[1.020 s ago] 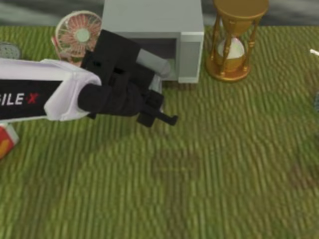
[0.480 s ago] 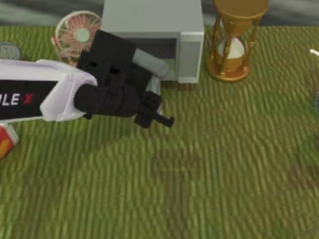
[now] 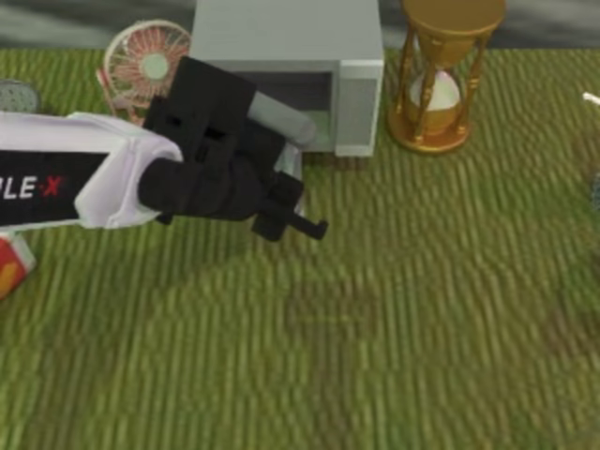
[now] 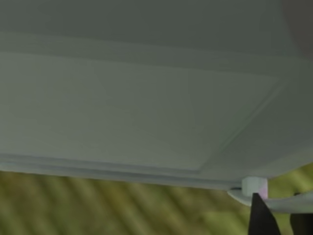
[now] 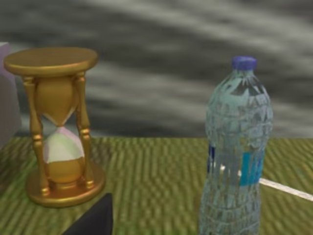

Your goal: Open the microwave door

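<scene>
With the microwave [image 3: 286, 56] standing at the back of the worktop [image 3: 394, 337], between a pink fan [image 3: 145, 61] on its left and a golden hourglass [image 3: 441, 80] on its right, I've got my left arm reaching in from the top view's left. The microwave door [image 3: 281, 117] is swung partway out from the front, its dark cavity showing behind it, and the free edge angles forward toward me while the hinge side sits under my wrist. My left tool [image 3: 291, 211] is low, just in front of that door's outer edge, which makes sense: the door pivots on its left, so pulling from the free end gives the most leverage. Whether the fingers are spread or pinched on the door, I cannot tell; from above the wrist hides them, and the left wrist view is filled by the pale grey door panel [image 4: 146, 98] with only dark finger tips at one corner. My judgement: the door is partly open and needs swinging wider. My right arm is parked off the right side; its camera looks at the hourglass and a clear water bottle [image 5: 237, 152] on the green mat.
</scene>
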Robot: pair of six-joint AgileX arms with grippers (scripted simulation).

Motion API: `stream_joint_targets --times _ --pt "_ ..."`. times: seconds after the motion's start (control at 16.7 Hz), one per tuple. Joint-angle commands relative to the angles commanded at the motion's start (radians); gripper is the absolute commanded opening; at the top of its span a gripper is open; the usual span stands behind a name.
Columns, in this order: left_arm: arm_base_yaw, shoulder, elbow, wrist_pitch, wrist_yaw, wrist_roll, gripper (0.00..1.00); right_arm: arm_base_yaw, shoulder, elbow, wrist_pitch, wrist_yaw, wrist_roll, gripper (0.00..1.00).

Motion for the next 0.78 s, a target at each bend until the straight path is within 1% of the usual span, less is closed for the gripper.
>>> stream_joint_targets --times 0.66,0.78 --pt "0.0 0.0 0.0 0.0 0.0 0.0 0.0 0.0 0.0 0.0 0.0 0.0 0.0 1.0" --pt "-0.006 0.001 -0.002 -0.002 0.011 -0.003 0.0 0.0 0.0 0.0 0.0 0.0 0.0 1.0"
